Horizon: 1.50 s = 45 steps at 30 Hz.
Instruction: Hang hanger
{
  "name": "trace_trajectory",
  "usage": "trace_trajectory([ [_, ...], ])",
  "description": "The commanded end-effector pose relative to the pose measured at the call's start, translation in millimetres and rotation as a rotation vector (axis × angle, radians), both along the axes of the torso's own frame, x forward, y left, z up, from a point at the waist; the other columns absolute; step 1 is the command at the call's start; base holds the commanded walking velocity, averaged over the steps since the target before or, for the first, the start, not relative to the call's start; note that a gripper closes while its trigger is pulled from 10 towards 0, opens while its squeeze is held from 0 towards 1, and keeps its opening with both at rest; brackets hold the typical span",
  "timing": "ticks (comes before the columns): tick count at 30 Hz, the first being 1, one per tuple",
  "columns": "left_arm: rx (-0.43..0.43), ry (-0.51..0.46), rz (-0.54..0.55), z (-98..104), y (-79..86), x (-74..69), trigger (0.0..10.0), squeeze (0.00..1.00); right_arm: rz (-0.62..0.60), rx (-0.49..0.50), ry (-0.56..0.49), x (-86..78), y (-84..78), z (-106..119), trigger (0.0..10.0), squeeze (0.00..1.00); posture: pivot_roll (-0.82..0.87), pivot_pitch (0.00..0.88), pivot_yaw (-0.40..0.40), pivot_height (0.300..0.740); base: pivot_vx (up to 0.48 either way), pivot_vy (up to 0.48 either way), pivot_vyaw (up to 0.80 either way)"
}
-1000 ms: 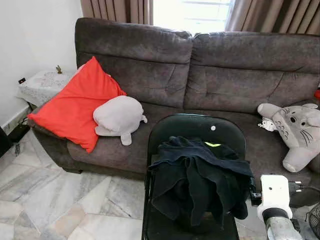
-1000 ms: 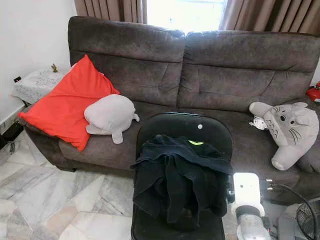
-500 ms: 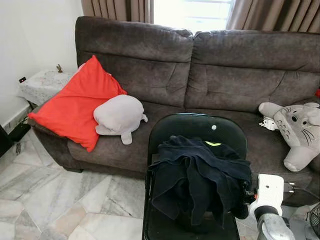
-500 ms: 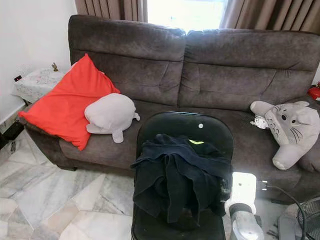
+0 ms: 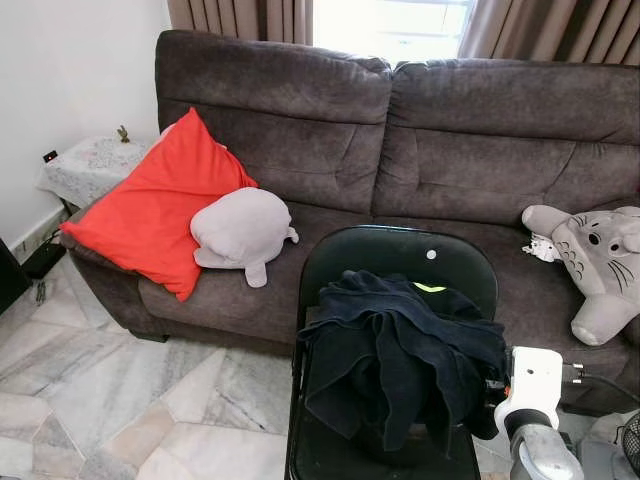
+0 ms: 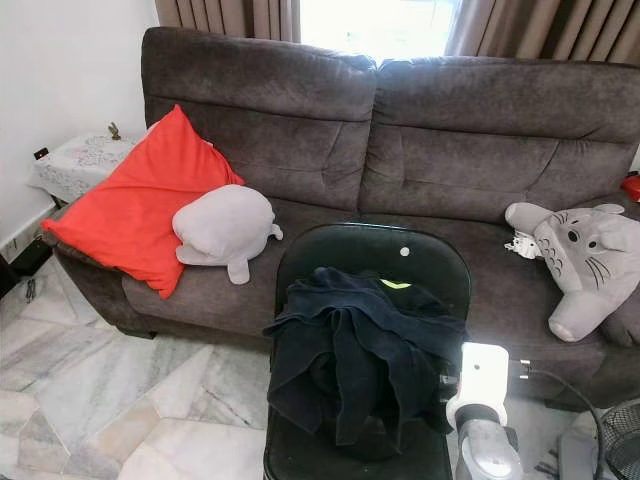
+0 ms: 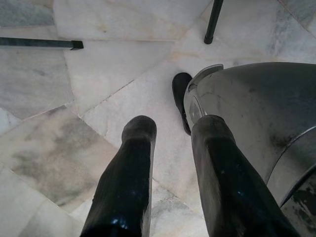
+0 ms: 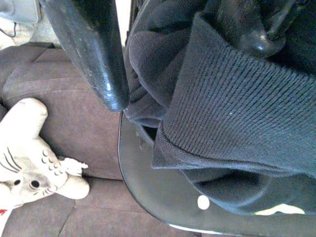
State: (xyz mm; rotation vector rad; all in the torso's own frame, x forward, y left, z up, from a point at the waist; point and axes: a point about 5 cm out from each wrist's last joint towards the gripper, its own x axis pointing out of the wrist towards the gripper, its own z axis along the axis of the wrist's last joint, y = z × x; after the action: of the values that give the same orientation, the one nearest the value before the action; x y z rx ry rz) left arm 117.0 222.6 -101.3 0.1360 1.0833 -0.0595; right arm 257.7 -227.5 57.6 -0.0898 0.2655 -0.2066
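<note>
**A:** Centre and lower centre of the eye views?

**B:** Black folding chair (image 5: 400, 250), set in front of a brown sofa (image 5: 460, 170). Dark garment (image 5: 400, 350) heaped on the seat and draped against the backrest, with a yellow-green label at its upper edge.

**A:** Position of the hanger?

**B:** Not distinguishable among the dark folds; hidden, if on the chair at all.

**A:** Right gripper (image 8: 182, 71)?

**B:** At lower right of the eye views, level with the right edge of the chair, behind a white wrist housing (image 5: 535, 385). In the right wrist view, fingers (image 8: 94, 54) spread wide, with a ribbed fold of the garment lying in the gap. Contact with one fingertip evident; firmness of grip not determinable.

**A:** Left gripper (image 7: 175, 131)?

**B:** Hanging idle above the marble floor (image 7: 98, 84). Fingers parted by a narrow gap, holding nothing.

**A:** Remaining items?

**B:** Red cushion (image 5: 150, 215) at the left end of the sofa, touching a pale grey plush (image 5: 240, 230) just to its right. Grey whiskered plush toy (image 5: 600, 260) at the right end. Lace-covered side table (image 5: 90, 165) at far left, against the wall. Curtains (image 5: 240, 15) along the top edge, flanking a bright window.
</note>
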Motion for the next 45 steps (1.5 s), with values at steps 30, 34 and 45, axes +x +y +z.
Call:
trace_trajectory([
  [30, 0.015, 0.015, -0.026, -0.3, 3.1, -3.1, 10.0, 0.0, 0.014, -0.014, -0.043, 11.9, 0.5, 4.6, 0.0, 0.0, 0.01, 0.005, 0.002, 0.74, 0.0, 0.0, 0.0],
  [34, 0.015, 0.015, -0.025, -0.3, 3.1, -3.2, 10.0, 0.0, 0.014, -0.014, -0.048, 12.5, 0.8, 5.1, 0.0, 0.0, 0.01, 0.005, 0.002, 0.74, 0.0, 0.0, 0.0],
  [45, 0.017, 0.015, -0.028, -0.3, 3.1, -3.0, 10.0, 0.0, -0.036, -0.056, -0.091, 22.1, -8.6, 19.7, 0.0, 0.0, 0.01, 0.0, 0.004, 0.74, 0.0, 0.0, 0.0],
])
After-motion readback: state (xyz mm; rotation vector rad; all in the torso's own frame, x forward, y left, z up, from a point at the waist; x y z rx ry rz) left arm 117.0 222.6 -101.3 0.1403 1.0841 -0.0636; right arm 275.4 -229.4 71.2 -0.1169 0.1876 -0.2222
